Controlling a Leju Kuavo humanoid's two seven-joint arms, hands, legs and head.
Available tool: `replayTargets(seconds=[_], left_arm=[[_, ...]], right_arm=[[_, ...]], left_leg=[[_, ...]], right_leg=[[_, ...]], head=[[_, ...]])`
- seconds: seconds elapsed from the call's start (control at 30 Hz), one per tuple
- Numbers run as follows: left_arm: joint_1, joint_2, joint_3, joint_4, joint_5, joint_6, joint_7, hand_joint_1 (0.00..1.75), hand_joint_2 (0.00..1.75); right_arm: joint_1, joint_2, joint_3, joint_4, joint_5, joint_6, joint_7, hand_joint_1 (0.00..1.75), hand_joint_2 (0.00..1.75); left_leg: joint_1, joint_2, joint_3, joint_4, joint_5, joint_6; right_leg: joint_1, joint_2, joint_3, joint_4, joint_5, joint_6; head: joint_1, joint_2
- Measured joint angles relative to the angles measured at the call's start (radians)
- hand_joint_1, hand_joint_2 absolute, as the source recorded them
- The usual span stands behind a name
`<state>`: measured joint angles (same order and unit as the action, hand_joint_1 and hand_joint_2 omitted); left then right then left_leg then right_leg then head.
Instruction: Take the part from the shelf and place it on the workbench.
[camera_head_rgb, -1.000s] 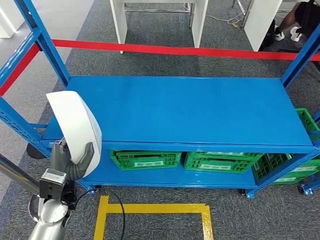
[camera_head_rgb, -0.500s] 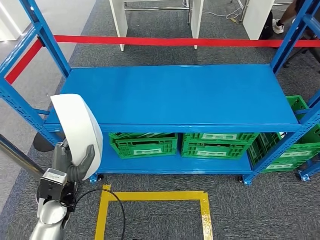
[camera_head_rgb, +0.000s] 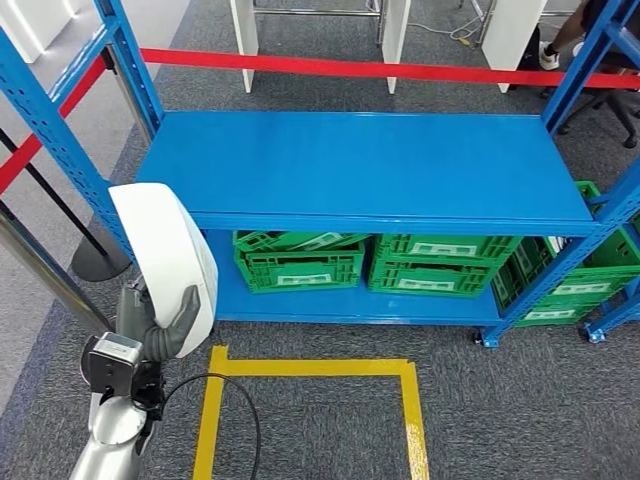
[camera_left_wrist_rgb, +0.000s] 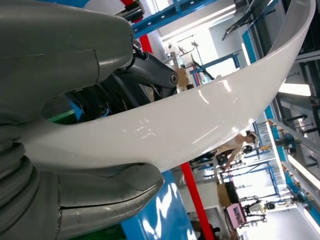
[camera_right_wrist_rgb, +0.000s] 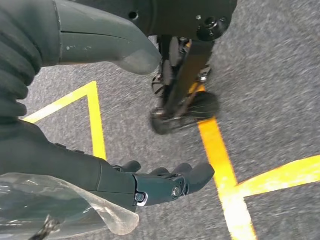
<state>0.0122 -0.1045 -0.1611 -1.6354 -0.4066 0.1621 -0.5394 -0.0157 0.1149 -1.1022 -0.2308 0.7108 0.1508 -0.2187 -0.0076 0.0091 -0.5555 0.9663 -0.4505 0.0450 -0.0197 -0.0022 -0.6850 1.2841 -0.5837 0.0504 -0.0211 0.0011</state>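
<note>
Left hand (camera_head_rgb: 162, 325) grips white part (camera_head_rgb: 166, 255) — upright.

Listed: green crates (camera_head_rgb: 298, 262) set side by side on the lower board, further green crates (camera_head_rgb: 585, 290) just past the right upright, yellow tape lines (camera_head_rgb: 309, 368) on grey carpet (camera_head_rgb: 490, 420), a red barrier belt (camera_head_rgb: 362, 70) behind, white furniture legs (camera_head_rgb: 243, 45).
</note>
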Motion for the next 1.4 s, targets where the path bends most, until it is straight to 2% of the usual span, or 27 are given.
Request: replayTargets(seconds=[0.03,0.07,0.1,0.13,0.2,0.27,0.3,0.37,0.43,0.47,0.5,0.53,0.6,0.67,0.7,0.9,1.0,1.03,1.07,1.1,1.13,1.17,1.2,1.23,1.27,1.33,1.4], left_arm=[[0.002,0.000,0.000,0.000,0.005,-0.002,0.000,1.75,1.75],[0.004,0.000,0.001,0.000,0.009,-0.005,0.000,1.75,1.75],[0.005,0.000,0.001,-0.001,0.012,-0.006,0.000,1.75,1.75],[0.006,0.000,0.002,-0.003,0.014,-0.007,0.000,1.75,1.75],[0.006,0.000,0.003,-0.006,0.017,-0.008,-0.001,1.75,1.75],[0.007,0.001,0.003,-0.007,0.018,-0.008,-0.001,1.75,1.75],[0.009,0.001,0.003,-0.007,0.018,-0.008,-0.001,1.75,1.75],[0.012,0.002,0.003,-0.007,0.018,-0.008,-0.001,1.75,1.75],[0.013,0.004,0.004,-0.007,0.018,-0.008,-0.001,1.75,1.75],[0.014,0.004,0.004,-0.007,0.018,-0.008,-0.001,1.75,1.75],[0.015,0.005,0.004,-0.007,0.018,-0.008,-0.001,1.75,1.75],[0.015,0.005,0.004,-0.007,0.018,-0.008,-0.001,1.75,1.75],[0.015,0.005,0.004,-0.007,0.019,-0.008,-0.001,1.75,1.75],[0.015,0.006,0.004,-0.008,0.019,-0.008,-0.001,1.75,1.75],[0.014,0.006,0.004,-0.009,0.019,-0.008,-0.001,1.75,1.75],[0.014,0.006,0.004,-0.010,0.019,-0.008,-0.001,1.75,1.75],[0.014,0.006,0.004,-0.010,0.018,-0.008,-0.001,1.75,1.75],[0.014,0.006,0.005,-0.010,0.018,-0.008,-0.001,1.75,1.75],[0.014,0.006,0.006,-0.010,0.021,-0.009,-0.001,1.75,1.75],[0.016,0.005,0.009,-0.010,0.024,-0.010,-0.002,1.75,1.75],[0.018,0.005,0.014,-0.012,0.027,-0.010,-0.002,1.75,1.75],[0.020,0.005,0.018,-0.014,0.030,-0.011,-0.003,1.75,1.75],[0.021,0.005,0.023,-0.017,0.031,-0.011,-0.004,1.75,1.75],[0.022,0.005,0.025,-0.020,0.031,-0.011,-0.005,1.75,1.75],[0.025,0.005,0.027,-0.022,0.032,-0.011,-0.005,1.75,1.75],[0.036,0.006,0.036,-0.027,0.034,-0.007,-0.006,1.75,1.75],[0.061,0.009,0.056,-0.041,0.044,0.002,-0.007,1.75,1.75]], right_arm=[[-0.001,0.000,0.000,0.000,0.001,-0.003,0.004,0.00,1.75],[-0.002,0.000,-0.001,0.000,0.000,-0.007,0.010,0.00,1.75],[-0.003,0.000,-0.001,0.000,-0.001,-0.010,0.015,0.00,1.75],[-0.005,0.000,-0.002,0.000,-0.001,-0.012,0.019,0.00,1.75],[-0.009,-0.001,-0.002,0.000,-0.002,-0.014,0.023,0.00,1.75],[-0.008,-0.001,-0.003,0.001,-0.002,-0.014,0.025,0.00,1.75],[-0.007,-0.001,-0.003,0.001,-0.002,-0.014,0.026,0.00,1.75],[-0.007,0.000,-0.003,0.003,-0.002,-0.014,0.027,0.00,1.75],[-0.007,-0.001,-0.003,0.002,-0.002,-0.014,0.027,0.00,1.75],[-0.007,-0.001,-0.003,0.002,-0.002,-0.014,0.027,0.00,1.75],[-0.008,-0.002,-0.003,0.002,-0.002,-0.014,0.027,0.00,1.75],[-0.008,-0.002,-0.003,0.002,-0.002,-0.014,0.027,0.00,1.75],[-0.008,-0.002,-0.003,0.003,-0.002,-0.013,0.027,0.00,1.75],[-0.009,-0.002,-0.003,0.003,-0.002,-0.013,0.027,0.00,1.75],[-0.009,-0.001,-0.003,0.003,-0.002,-0.012,0.027,0.00,1.75],[-0.009,-0.001,-0.003,0.003,-0.002,-0.012,0.027,0.00,1.75],[-0.008,-0.002,-0.003,0.003,-0.002,-0.013,0.027,0.00,1.75],[-0.007,-0.002,-0.003,0.003,-0.002,-0.012,0.027,0.00,1.75],[-0.006,-0.002,-0.004,0.003,-0.004,-0.007,0.031,0.00,1.75],[-0.006,-0.002,-0.006,0.003,-0.006,0.001,0.038,0.00,1.75],[-0.007,-0.002,-0.008,0.003,-0.009,0.011,0.045,0.00,1.75],[-0.009,-0.002,-0.010,0.003,-0.012,0.025,0.049,0.00,1.75],[-0.011,-0.002,-0.014,0.003,-0.013,0.041,0.043,0.00,1.75],[-0.011,-0.002,-0.016,0.003,-0.013,0.053,0.031,0.00,1.75],[-0.011,-0.002,-0.018,0.003,-0.012,0.061,0.015,0.00,1.75],[-0.007,0.002,-0.020,0.003,0.000,0.048,-0.015,0.00,1.75],[-0.005,0.009,-0.019,0.002,0.030,-0.001,-0.041,0.00,1.75]], left_leg=[[0.000,0.000,-0.018,0.006,0.010,-0.002],[0.000,0.000,-0.034,0.014,0.019,-0.005],[-0.002,-0.001,-0.048,0.024,0.025,-0.009],[-0.003,-0.001,-0.058,0.032,0.031,-0.014],[-0.004,0.000,-0.071,0.041,0.046,-0.024],[-0.002,0.000,-0.078,0.043,0.057,-0.035],[0.000,-0.001,-0.084,0.051,0.042,-0.042],[0.003,-0.004,-0.104,0.117,-0.043,-0.055],[0.007,-0.004,-0.129,0.247,-0.142,-0.065],[0.008,-0.004,-0.134,0.304,-0.165,-0.067],[0.009,-0.004,-0.127,0.332,-0.164,-0.067],[0.009,-0.004,-0.103,0.324,-0.145,-0.066],[0.009,-0.005,-0.009,0.206,-0.096,-0.057],[0.005,-0.006,0.085,0.058,-0.089,-0.046],[0.003,-0.006,0.109,0.017,-0.095,-0.042],[0.002,-0.006,0.114,0.003,-0.099,-0.040],[0.000,-0.006,0.096,0.001,-0.080,-0.027],[0.000,-0.005,0.074,-0.001,-0.060,-0.018],[0.001,-0.003,0.041,-0.002,-0.031,-0.011],[0.001,-0.002,-0.003,0.002,0.004,-0.008],[-0.002,-0.001,-0.045,0.010,0.033,-0.008],[-0.005,-0.001,-0.077,0.020,0.056,-0.013],[-0.006,0.000,-0.094,0.027,0.071,-0.018],[-0.007,0.000,-0.100,0.028,0.081,-0.022],[-0.006,0.000,-0.103,0.028,0.091,-0.027],[-0.003,-0.002,-0.112,0.037,0.076,-0.038],[0.001,-0.005,-0.131,0.117,-0.016,-0.051]], right_leg=[[0.000,0.000,0.032,-0.016,0.033,-0.001],[0.000,0.000,0.080,-0.068,0.059,-0.002],[0.001,0.001,0.140,-0.143,0.063,-0.004],[0.001,0.002,0.193,-0.218,0.050,-0.006],[0.005,0.004,0.241,-0.304,0.017,-0.013],[0.005,0.002,0.226,-0.311,0.020,-0.027],[0.004,0.000,0.216,-0.310,0.029,-0.036],[0.002,-0.006,0.194,-0.310,0.051,-0.051],[0.003,-0.009,0.168,-0.306,0.076,-0.056],[0.003,-0.010,0.152,-0.303,0.089,-0.056],[0.004,-0.011,0.136,-0.299,0.100,-0.056],[0.004,-0.011,0.118,-0.294,0.110,-0.055],[0.005,-0.012,0.090,-0.285,0.127,-0.050],[0.007,-0.010,0.072,-0.280,0.143,-0.041],[0.008,-0.010,0.068,-0.280,0.150,-0.037],[0.008,-0.010,0.066,-0.282,0.157,-0.032],[0.005,-0.009,0.060,-0.288,0.172,-0.019],[0.005,-0.007,0.042,-0.250,0.129,-0.013],[0.006,-0.004,0.028,-0.172,0.083,-0.009],[0.006,-0.001,0.057,-0.145,0.054,-0.007],[0.007,0.000,0.109,-0.145,0.019,-0.007],[0.008,0.001,0.181,-0.198,0.022,-0.011],[0.009,0.002,0.244,-0.288,0.025,-0.015],[0.011,0.003,0.262,-0.324,0.012,-0.019],[0.012,0.004,0.258,-0.336,0.010,-0.025],[0.011,-0.001,0.239,-0.332,0.026,-0.039],[0.009,-0.006,0.225,-0.332,0.046,-0.054]], head=[[0.000,0.000],[0.000,0.000],[0.001,0.000],[0.001,0.000],[0.001,0.000],[0.001,0.000],[0.001,0.000],[-0.001,0.000],[-0.003,0.000],[-0.003,0.000],[-0.003,0.000],[-0.003,0.000],[-0.003,0.000],[-0.002,0.000],[-0.002,0.000],[-0.001,0.000],[-0.004,0.000],[-0.002,0.000],[0.000,0.000],[0.002,0.000],[0.005,0.000],[0.005,0.000],[0.005,0.000],[0.006,0.000],[0.006,0.000],[0.006,0.000],[0.002,0.000]])
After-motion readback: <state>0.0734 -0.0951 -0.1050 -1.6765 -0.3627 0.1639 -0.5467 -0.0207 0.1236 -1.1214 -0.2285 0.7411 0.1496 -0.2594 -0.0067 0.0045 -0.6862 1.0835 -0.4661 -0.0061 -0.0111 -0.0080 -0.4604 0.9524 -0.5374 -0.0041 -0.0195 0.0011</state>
